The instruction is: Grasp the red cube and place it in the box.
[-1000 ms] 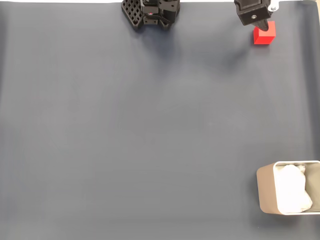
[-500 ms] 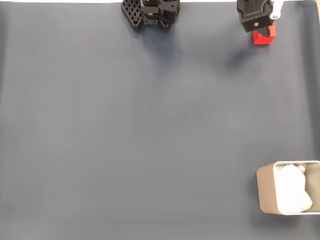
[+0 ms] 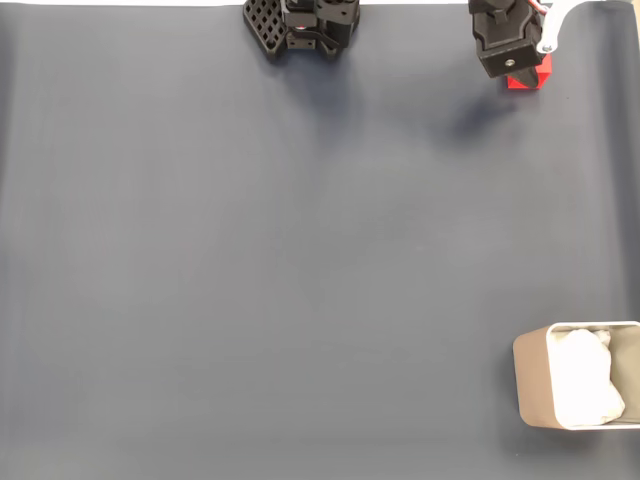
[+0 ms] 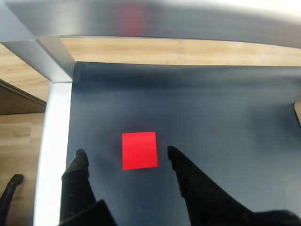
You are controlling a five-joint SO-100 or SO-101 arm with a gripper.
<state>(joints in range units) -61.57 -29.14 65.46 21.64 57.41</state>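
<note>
Fixed view: the black two-finger gripper sits over the small bright red cube, which rests on the dark grey mat. The beige rounded box with white crumpled lining lies well apart from the cube.

Wrist view: the cube lies between the spread-apart fingers, touching neither.

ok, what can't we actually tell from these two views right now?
- Red cube, fixed view: mostly covered by the gripper; only a sliver shows.
- Fingertip height above the mat: the wrist view looks down at a slant, so contact cannot be judged.
- Box, fixed view: right side cut off by the frame edge; what lies under its white lining is hidden.
- Arm base, fixed view: cut off by the top edge.
</note>
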